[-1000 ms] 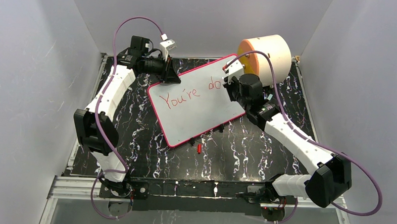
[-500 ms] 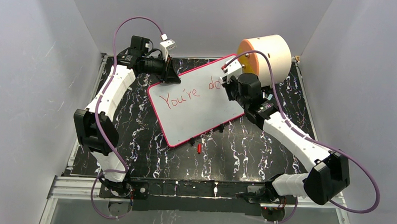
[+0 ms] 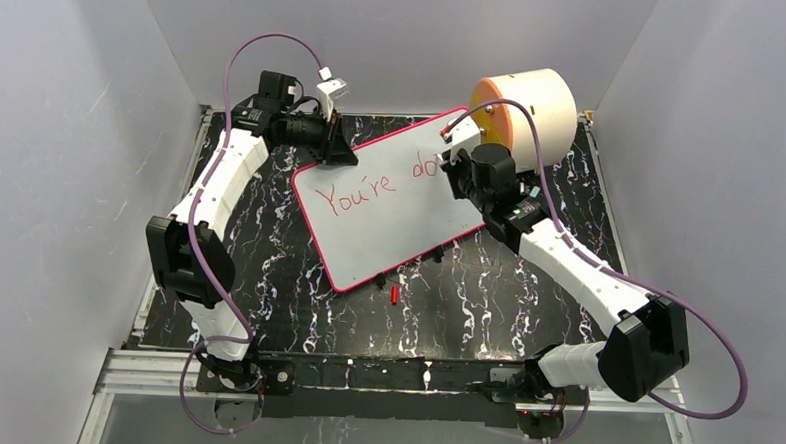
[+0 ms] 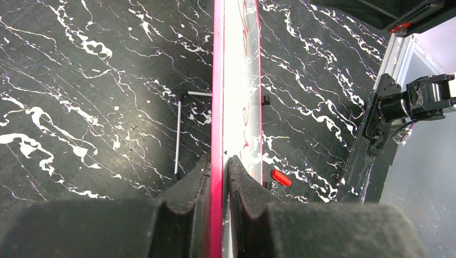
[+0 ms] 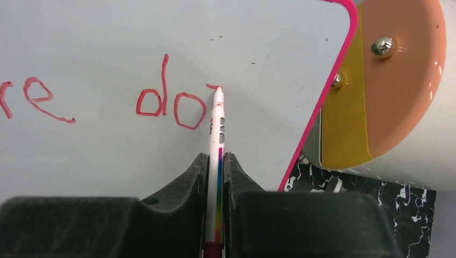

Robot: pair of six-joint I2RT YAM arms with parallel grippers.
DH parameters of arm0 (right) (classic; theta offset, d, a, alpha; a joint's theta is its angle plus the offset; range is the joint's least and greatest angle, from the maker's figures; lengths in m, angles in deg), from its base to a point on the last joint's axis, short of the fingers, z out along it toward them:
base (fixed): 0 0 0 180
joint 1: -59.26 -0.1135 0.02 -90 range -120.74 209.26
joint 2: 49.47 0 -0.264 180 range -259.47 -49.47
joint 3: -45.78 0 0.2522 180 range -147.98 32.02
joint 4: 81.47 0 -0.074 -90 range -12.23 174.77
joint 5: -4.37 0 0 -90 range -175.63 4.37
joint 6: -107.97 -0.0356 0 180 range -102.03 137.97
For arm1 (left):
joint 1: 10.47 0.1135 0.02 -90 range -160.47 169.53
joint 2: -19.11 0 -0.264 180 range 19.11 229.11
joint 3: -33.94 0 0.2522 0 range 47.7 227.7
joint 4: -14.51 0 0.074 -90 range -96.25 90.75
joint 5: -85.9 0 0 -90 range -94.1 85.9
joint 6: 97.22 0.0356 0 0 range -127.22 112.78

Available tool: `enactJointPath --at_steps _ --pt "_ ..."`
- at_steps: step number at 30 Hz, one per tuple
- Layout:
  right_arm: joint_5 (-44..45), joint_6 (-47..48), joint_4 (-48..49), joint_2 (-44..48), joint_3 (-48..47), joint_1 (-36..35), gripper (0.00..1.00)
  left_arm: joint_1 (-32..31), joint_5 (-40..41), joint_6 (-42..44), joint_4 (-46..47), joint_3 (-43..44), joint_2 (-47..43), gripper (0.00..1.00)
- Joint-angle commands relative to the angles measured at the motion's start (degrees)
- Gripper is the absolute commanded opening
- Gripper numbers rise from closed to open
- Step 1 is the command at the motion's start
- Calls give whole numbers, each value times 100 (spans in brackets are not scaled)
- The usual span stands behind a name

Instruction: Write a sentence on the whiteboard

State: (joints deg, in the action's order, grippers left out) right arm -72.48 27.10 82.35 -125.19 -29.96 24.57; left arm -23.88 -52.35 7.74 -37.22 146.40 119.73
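The whiteboard [image 3: 389, 217], white with a pink-red frame, lies slanted across the black table. My left gripper [image 3: 338, 150] is shut on its far-left edge; in the left wrist view its pads [image 4: 198, 177] squeeze the pink frame [image 4: 218, 80]. The sentence [image 3: 355, 193] reads "You're do" in red. My right gripper [image 3: 453, 168] is shut on a white marker [image 5: 216, 134] with a rainbow stripe. The marker's tip rests on the whiteboard [image 5: 107, 150] at a short red stroke just right of "do" [image 5: 171, 105].
A cream cylinder with an orange face [image 3: 534, 103] stands behind the board's far-right corner, close to my right gripper [image 5: 215, 157]. A small red cap [image 3: 394, 294] lies on the marbled table [image 3: 506, 287] by the board's near edge. Grey walls close in on both sides.
The right arm's elbow has drifted slightly left and its wrist has edged a little along the board. The left arm and the board have not moved.
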Motion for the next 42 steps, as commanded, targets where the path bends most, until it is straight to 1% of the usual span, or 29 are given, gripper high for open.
enactJointPath --at_steps 1,5,6,12,24,30,42 --pt "43 -65 250 119 66 59 0 -333 337 341 -775 -168 217 0" --pt "-169 -72 250 261 123 54 0 -331 346 332 -779 -171 224 0" --pt "-179 -77 113 286 138 54 0 -330 350 332 -780 -175 225 0" --pt "-120 -129 46 390 276 62 0 -331 351 323 -781 -161 239 0" --pt "-36 -148 198 397 261 82 0 -334 353 332 -781 -175 221 0" --pt "-164 -180 368 343 225 112 0 -329 346 333 -781 -179 215 0" --pt "-248 -192 305 256 221 143 0 -333 317 336 -781 -164 240 0"
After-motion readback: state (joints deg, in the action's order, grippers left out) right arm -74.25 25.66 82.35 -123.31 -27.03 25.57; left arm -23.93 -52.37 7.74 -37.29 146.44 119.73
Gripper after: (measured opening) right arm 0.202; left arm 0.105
